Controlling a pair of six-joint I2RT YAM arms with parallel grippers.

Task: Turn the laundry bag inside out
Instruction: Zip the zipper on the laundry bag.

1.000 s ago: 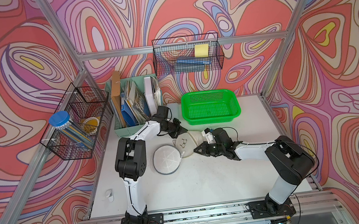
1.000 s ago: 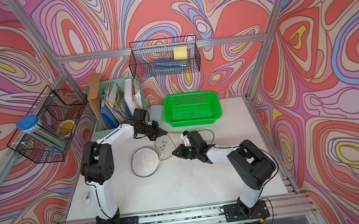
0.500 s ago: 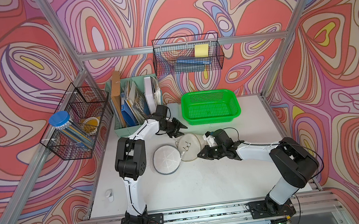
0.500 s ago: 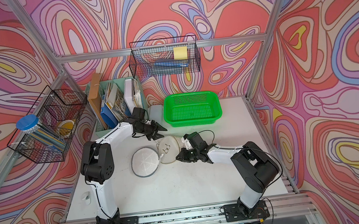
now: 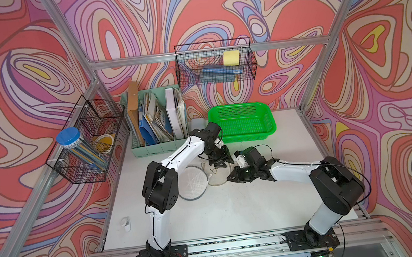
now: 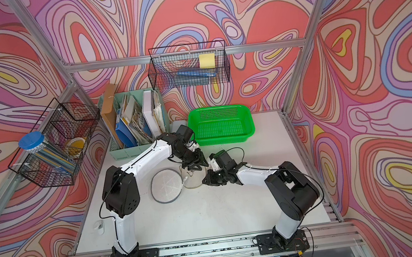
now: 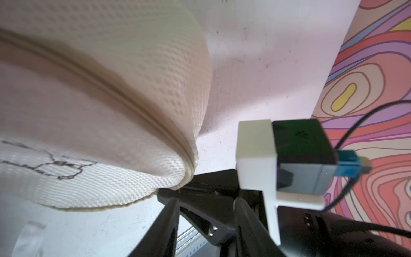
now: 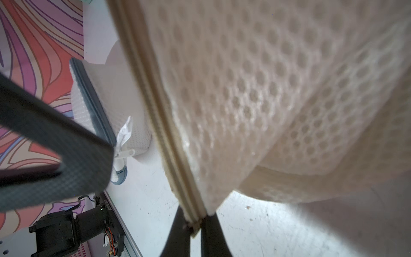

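**Item:** laundry bag (image 5: pixel 217 176), beige mesh, lying mid-counter (image 5: pixel 223 217). It is sitting at 6 o'clock from the green basket (image 5: pixel 248 137). A round white pouch (image 5: pixel 192 182) is just beside it at its 9 o'clock.

**Change:** I am seeing the left pincer (image 5: pixel 220 162) standing parted, where a second ago it was closed at the bag's far edge. It is now hovering at the bag's 12 o'clock with nothing between its jaws.

**Holding:** the right pincer (image 8: pixel 195 223) is clamping narrow on the zipper seam (image 8: pixel 169 138) at the bag's 3 o'clock, one finger on each side.

**Unknown:** I cannot tell whether the zipper is open.

**Reading:** only one side of the bag is being held, so nothing is stretching the mouth. I am judging the turning as barely begun. The left pincer is probably needing a fresh hold at the mouth before any fabric can be pushed through. With a single grip, the light mesh is likely dragging across the counter instead of turning.
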